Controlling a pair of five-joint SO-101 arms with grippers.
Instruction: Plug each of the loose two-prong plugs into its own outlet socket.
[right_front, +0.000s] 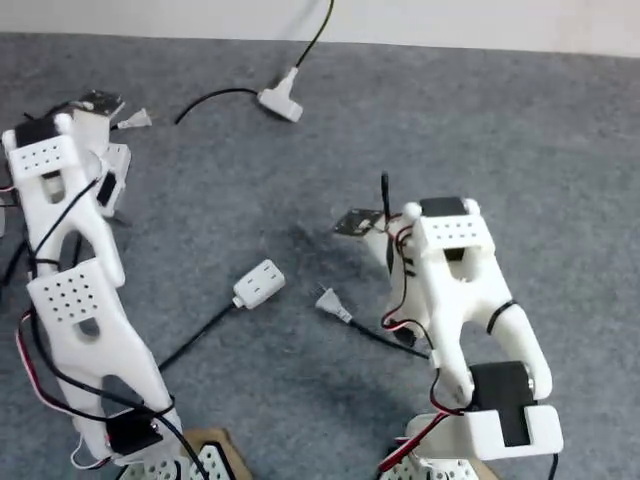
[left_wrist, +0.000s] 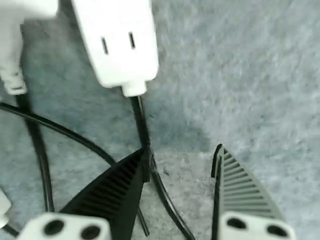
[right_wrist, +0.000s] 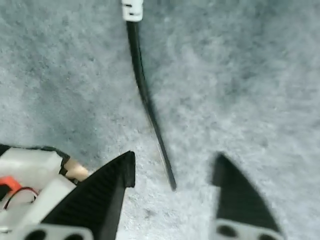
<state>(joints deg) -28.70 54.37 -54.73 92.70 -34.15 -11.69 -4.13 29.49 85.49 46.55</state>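
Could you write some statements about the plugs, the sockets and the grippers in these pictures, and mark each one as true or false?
1. The central plug is already pushed into the white socket beside it. False: they lie apart, with the prongs bare.
2. The left gripper is open. True.
3. The right gripper grips a plug. False: it is open and empty, and a black cord lies loose below it.
4. A two-slot socket lies ahead of the left gripper. True.

Socket (right_front: 260, 282) on grey carpet (right_front: 520, 130), loose plug (right_front: 333, 303) near it, prongs pointing its way. Another white connector (right_front: 282, 103) well apart, far side.
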